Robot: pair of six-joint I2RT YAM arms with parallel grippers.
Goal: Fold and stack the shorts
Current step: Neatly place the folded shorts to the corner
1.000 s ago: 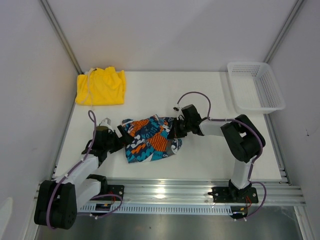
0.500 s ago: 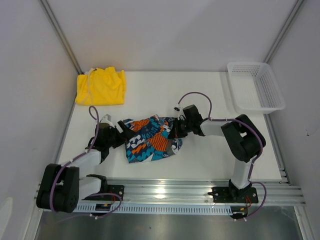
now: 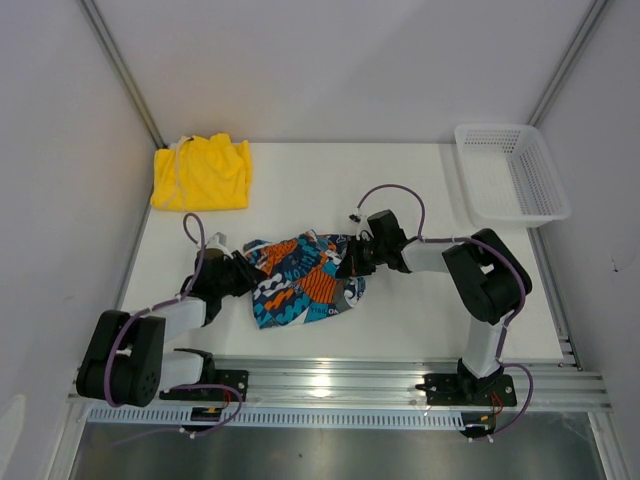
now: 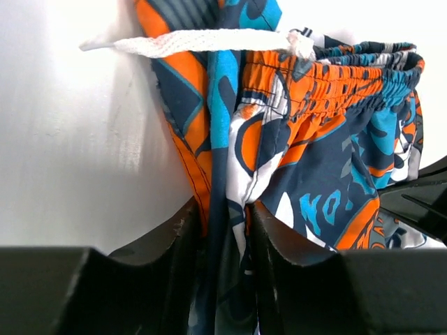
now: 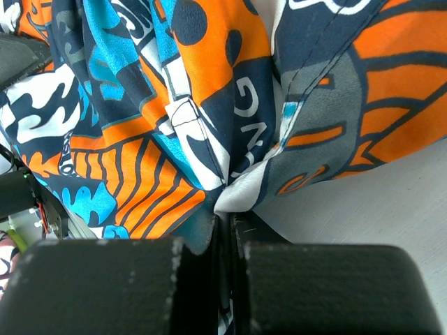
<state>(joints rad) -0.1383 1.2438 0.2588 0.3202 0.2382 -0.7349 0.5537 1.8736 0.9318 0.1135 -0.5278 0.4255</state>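
The plain bright yellow cloth shorts (image 3: 202, 172) are seen folded flat, well to the left of the white plastic mesh basket (image 3: 520, 180), at the far side of the white table (image 3: 420, 320). That pair is judged finished. The teal-blue, orange, black and white printed cloth shorts (image 3: 303, 277) are left crumpled and unfolded, nearer than the basket and to its left. Folding them and stacking them with the yellow pair remains to be done, so roughly half the task is judged complete.

A fold of the printed cloth below the waistband is pinched between the closed fingers of the left gripper (image 4: 223, 209). The hem on the side towards the basket is clamped by the tightly shut right gripper (image 5: 225, 223).

Compared with a second ago, the left gripper has been brought in from off the cloth's far-from-basket edge and closed on it (its forearm has been swung further that way too). The right gripper's hold is unchanged.
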